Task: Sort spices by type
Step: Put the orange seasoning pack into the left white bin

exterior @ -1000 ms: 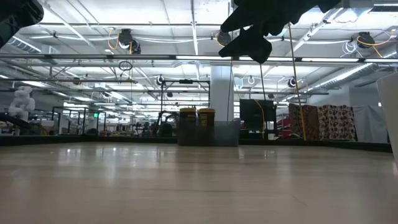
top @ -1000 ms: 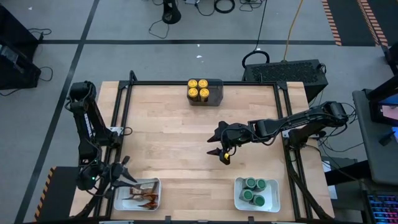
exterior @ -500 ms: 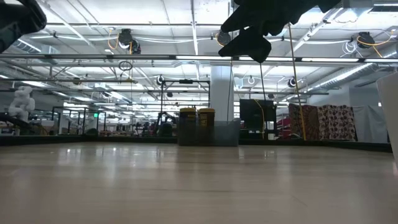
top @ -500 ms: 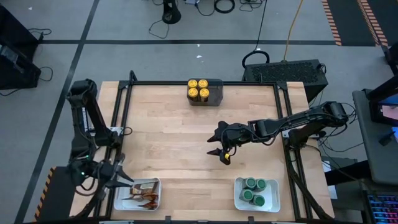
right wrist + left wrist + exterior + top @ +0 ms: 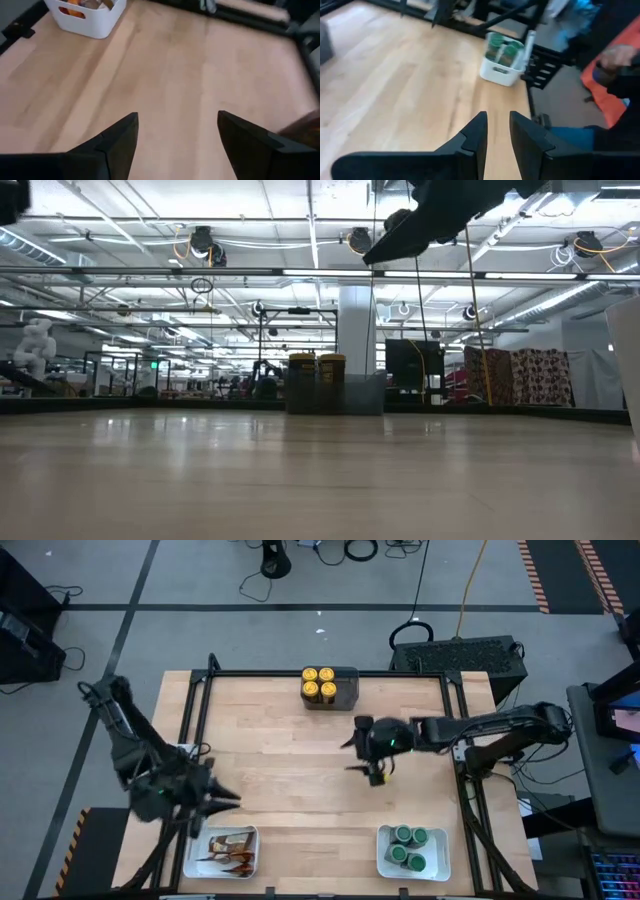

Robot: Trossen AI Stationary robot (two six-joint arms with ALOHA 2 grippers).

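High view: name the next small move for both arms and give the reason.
Probably retract both arms. Yellow-lidded round jars sit in the dark grey bin, green-lidded round jars in one white rectangular tray, brown-orange pointed packets in the other white tray; the left gripper and right gripper are empty. No spice lies loose on the table.

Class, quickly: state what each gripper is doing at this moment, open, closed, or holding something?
Left gripper: fingers nearly together with a narrow gap, holding nothing.
Right gripper: open wide, holding nothing.
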